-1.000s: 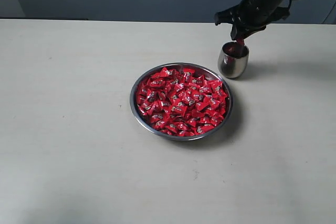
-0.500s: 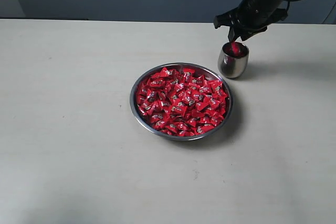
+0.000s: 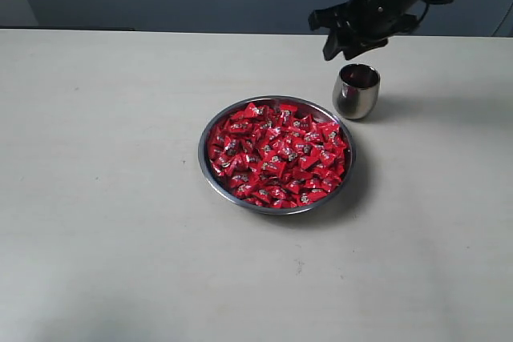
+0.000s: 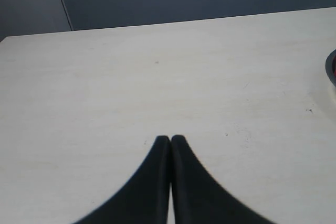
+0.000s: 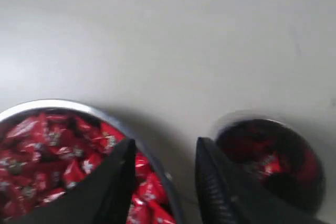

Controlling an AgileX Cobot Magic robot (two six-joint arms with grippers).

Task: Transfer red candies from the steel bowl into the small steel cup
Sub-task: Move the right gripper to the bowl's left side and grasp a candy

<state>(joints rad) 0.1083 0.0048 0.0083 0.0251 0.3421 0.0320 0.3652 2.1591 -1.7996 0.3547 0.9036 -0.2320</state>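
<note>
While the right claw (image 3: 338, 47) hangs above the small steel cup (image 3: 357, 94), red candies (image 3: 276, 154) fill the steel bowl (image 3: 205, 150) beside it. The left wrist view shows the left claw (image 4: 170, 140) pressed together over the surface (image 4: 157, 77); the right wrist view shows the right claw spread, empty.

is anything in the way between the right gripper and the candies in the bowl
Nothing visible. The right gripper hangs open near the small steel cup, and the red candies lie uncovered in the steel bowl beside it.
</note>
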